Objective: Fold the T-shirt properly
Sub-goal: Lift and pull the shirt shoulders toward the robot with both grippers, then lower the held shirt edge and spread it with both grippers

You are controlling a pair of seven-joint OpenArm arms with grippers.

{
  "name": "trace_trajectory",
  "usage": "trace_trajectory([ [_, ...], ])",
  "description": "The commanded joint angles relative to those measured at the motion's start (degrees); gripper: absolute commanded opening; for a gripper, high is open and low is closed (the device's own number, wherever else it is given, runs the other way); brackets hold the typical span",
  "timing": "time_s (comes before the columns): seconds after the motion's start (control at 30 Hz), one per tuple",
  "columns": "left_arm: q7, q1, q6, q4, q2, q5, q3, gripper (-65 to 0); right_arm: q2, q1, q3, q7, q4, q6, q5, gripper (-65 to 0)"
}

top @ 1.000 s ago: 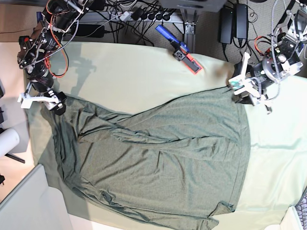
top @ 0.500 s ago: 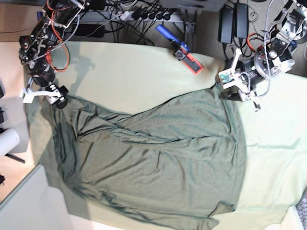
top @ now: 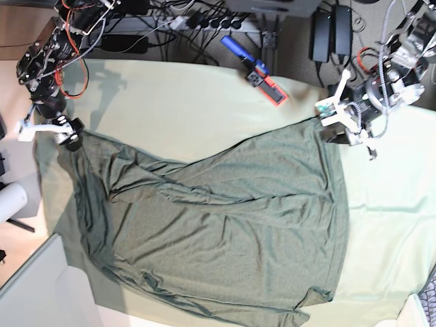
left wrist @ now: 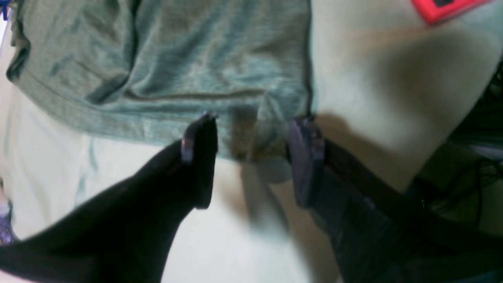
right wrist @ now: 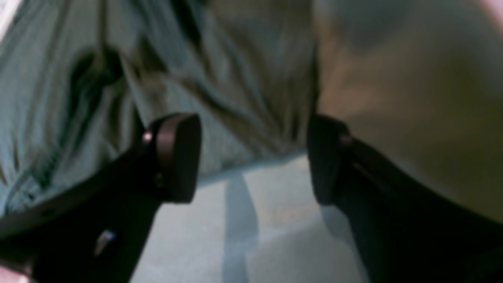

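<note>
The dark olive T-shirt lies spread and wrinkled over the mint table cloth. My left gripper is at the shirt's far right corner. In the left wrist view it is open, with its jaws on either side of the puckered corner of the shirt. My right gripper is at the shirt's far left corner. In the right wrist view it is open, with the shirt's edge between the two fingers. Both wrist views are blurred.
A blue and red tool lies on the cloth's far edge; its red end shows in the left wrist view. Power bricks and cables lie behind the table. A white roll and a grey panel are at the left.
My right gripper moved up and to the left, and the shirt's left corner shifted with it. My left gripper swung left, then back a little right, at the shirt's right corner.
</note>
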Motion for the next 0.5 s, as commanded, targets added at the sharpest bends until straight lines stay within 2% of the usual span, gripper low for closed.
trace_trajectory([
  [0.0, -0.90, -0.28, 0.28, 2.36, -0.87, -1.18, -0.37, -32.0, 1.25, 0.72, 0.55, 0.66, 0.94, -0.17, 0.39, -23.2],
  [0.1, -0.98, -0.31, 0.24, 4.04, -1.01, -3.08, -0.35, -31.9, 1.16, 0.22, 0.59, 0.94, 0.85, -0.22, -0.42, -23.2],
  [0.23, -0.96, -0.28, -1.81, 4.04, 0.00, -4.52, -0.24, -31.9, 1.20, 0.11, 0.59, 1.77, 0.81, -0.26, -2.12, -23.2],
  [0.47, -1.16, -0.17, -1.86, 2.60, 0.87, -5.11, -0.20, -31.9, 1.05, 0.15, 0.59, 2.47, -0.85, -1.29, -2.12, -23.2],
])
